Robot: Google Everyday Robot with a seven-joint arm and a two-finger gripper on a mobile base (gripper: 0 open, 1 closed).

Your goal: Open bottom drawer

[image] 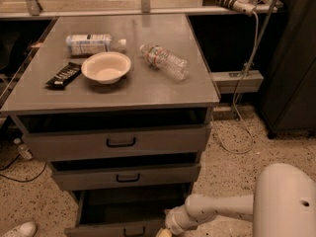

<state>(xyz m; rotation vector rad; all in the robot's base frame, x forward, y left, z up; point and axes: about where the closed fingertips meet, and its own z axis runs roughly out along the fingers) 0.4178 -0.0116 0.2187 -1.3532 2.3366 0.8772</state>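
Note:
The bottom drawer [106,229] is the lowest of the grey cabinet's three and stands pulled well out, with its dark inside [123,204] showing. Its front lies at the frame's bottom edge, with the small black loop handle [134,230] at its centre. My gripper [165,232] is at the drawer front's right end, just right of the handle, mostly cut off by the bottom edge. My white arm [217,209] reaches in from the lower right.
The top drawer [116,142] and middle drawer [126,177] are slightly out. On the cabinet top [163,90] lie a bowl [106,67], two plastic bottles [165,60] [91,43] and a black packet [63,75]. Cables [242,107] hang at right; a shoe [17,229] is at lower left.

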